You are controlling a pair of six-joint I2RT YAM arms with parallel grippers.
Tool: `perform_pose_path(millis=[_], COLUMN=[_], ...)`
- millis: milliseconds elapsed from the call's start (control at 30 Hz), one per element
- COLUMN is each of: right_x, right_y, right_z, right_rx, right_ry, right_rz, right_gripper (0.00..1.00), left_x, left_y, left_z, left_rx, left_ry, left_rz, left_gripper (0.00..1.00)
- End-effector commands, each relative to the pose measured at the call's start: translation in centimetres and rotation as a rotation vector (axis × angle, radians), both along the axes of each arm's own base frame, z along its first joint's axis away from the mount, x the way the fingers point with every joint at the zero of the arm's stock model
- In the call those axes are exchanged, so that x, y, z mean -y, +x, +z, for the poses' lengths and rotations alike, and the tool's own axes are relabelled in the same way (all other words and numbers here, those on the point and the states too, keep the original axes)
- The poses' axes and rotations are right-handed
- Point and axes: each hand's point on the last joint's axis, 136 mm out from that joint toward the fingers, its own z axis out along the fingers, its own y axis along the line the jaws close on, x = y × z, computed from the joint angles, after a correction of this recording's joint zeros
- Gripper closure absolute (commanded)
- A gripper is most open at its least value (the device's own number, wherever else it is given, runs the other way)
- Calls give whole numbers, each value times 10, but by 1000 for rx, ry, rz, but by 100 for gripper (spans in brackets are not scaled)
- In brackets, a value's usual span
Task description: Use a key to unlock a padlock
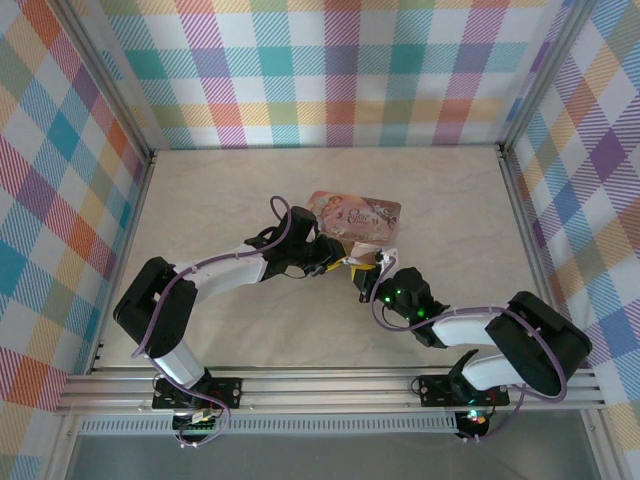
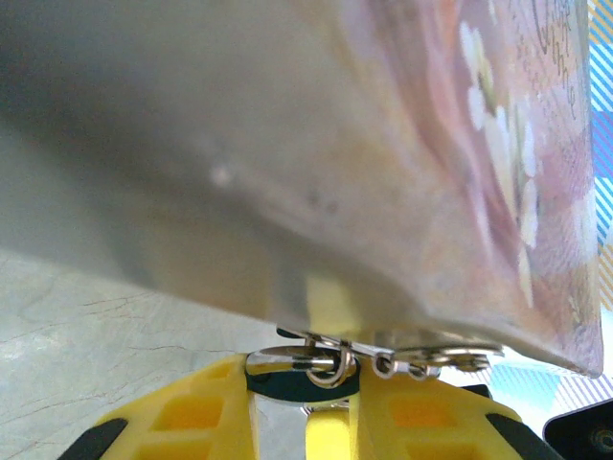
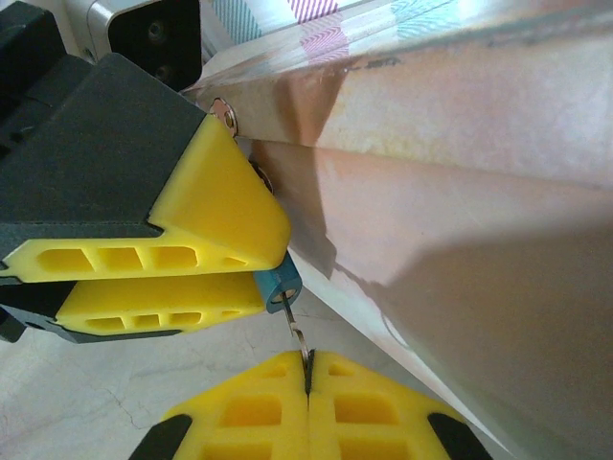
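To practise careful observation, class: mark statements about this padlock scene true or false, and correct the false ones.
1. The right gripper is shut on the thin metal key. True.
2. The padlock lies loose on the table. False: it is held between the fingers of the left gripper.
3. The padlock's body is red. False: it is blue.
4. The pink tin sits close beside both grippers. True.
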Motion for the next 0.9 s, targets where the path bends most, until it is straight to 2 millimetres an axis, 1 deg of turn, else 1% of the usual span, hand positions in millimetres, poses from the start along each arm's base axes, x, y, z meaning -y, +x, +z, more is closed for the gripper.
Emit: perform_pose_path(millis=[0,133,400,533,733,867], right_x=[-7,-7,-8,-10,-18,-18], right_y=[7,10,12,13,15,15], right_z=[18,16,19,17,12,8], right_rx=[52,46,56,49,36,30], right_ry=[37,30,43,39,30,26], right_rz=[3,-9,-10,-10,19,18], right_gripper=[100,100,100,100,100,100], left_x=[12,12,14,15,15,14], left_y=[-9,-9,-9,-9,-9,-10], left_z=[22,22,23,24,25,25], left_rx=[8,8,7,9,12,14], left_ry=[-76,-77,-79,-81,-82,-78], left_rz=[-46,-48,-49,-55,-54,-58], left_gripper=[75,75,75,75,76,76])
